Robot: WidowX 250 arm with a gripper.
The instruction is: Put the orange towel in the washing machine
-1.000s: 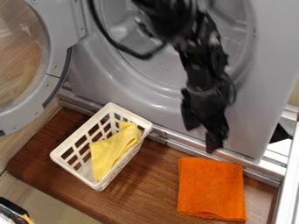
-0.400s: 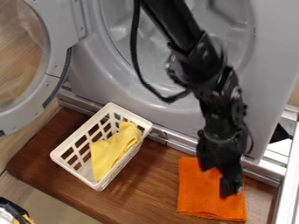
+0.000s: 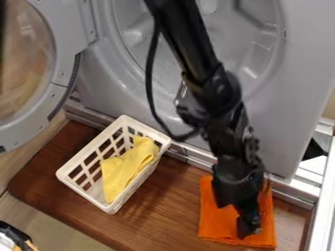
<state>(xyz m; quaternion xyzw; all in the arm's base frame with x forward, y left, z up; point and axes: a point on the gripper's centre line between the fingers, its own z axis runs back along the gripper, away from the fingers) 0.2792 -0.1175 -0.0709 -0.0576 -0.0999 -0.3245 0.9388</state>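
Observation:
My gripper (image 3: 243,218) hangs over the orange towel (image 3: 210,226) at the lower right, covering the towel's middle. The towel lies flat and folded on the brown wooden board; whether the fingers touch it I cannot tell. Behind the arm stands the grey washing machine (image 3: 298,63), its round drum opening (image 3: 134,37) partly hidden by the arm. Its door (image 3: 64,73) is swung out to the left.
A white basket (image 3: 83,198) holding a yellow cloth (image 3: 124,171) stands on the wooden board (image 3: 157,220), left of the towel. A metal rail (image 3: 196,156) runs along the machine's base, and a white frame post (image 3: 323,215) rises at the right edge.
From in front of the machine, my gripper has come down over the orange towel, then shifted slightly left and lower. Towel and basket have stayed in place.

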